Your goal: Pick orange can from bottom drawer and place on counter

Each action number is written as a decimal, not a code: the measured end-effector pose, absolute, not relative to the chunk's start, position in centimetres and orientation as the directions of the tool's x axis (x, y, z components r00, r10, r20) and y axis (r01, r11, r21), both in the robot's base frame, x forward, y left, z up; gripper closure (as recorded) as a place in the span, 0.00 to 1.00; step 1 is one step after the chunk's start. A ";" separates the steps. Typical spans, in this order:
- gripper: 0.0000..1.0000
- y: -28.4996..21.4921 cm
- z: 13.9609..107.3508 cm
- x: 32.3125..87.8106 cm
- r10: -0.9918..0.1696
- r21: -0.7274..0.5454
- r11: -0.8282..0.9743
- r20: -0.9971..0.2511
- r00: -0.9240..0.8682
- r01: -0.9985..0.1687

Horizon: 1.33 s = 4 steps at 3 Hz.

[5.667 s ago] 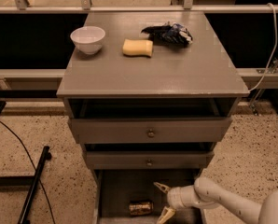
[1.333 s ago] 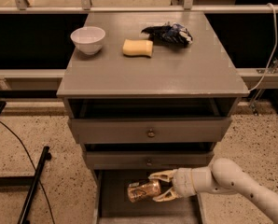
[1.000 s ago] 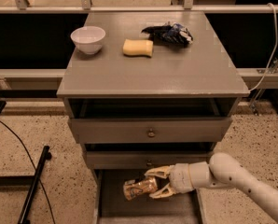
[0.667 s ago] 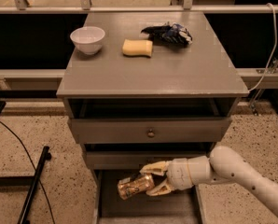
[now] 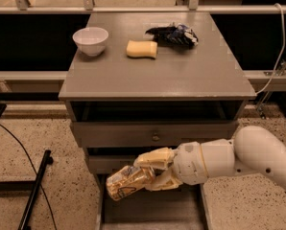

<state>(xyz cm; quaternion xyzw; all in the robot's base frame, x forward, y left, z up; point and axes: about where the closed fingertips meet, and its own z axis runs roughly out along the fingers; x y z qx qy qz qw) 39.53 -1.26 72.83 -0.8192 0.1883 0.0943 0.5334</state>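
A speckled stone floor and a dark recess under a metal rail surround a single grey drawer cabinet, whose flat square grey-painted counter fills the middle of the view. On the counter lie three things, one of each: a round white bowl at the rear left, a pale yellow sponge beside it at the rear middle, and a crumpled dark blue-black foil bag at the rear right. Below the counter sit three grey drawers: the upper one shows one small round knob, the middle one is partly hidden by the gripper, and the bottom drawer is pulled out with its flat floor bare. One black cable and one black bar lie on the floor left of the cabinet; one white cord hangs to its right. One white arm reaches in from the cabinet's lower right, its forearm nearly level. Its cream two-finger gripper is clamped around the one small shiny copper-orange can, one finger above and one below. The can is tilted, its left end lower, held in the air in front of the middle drawer and above the bottom drawer's floor.
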 end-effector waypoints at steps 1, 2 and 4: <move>1.00 -1.0 79.5 41.5 -0.259 -0.848 -0.383 -0.281 0.924 -0.366; 1.00 -1.0 85.9 46.5 -0.353 -0.840 -0.362 -0.278 0.893 -0.404; 1.00 -4.5 92.5 56.4 -0.468 -0.759 -0.179 -0.494 0.733 -0.625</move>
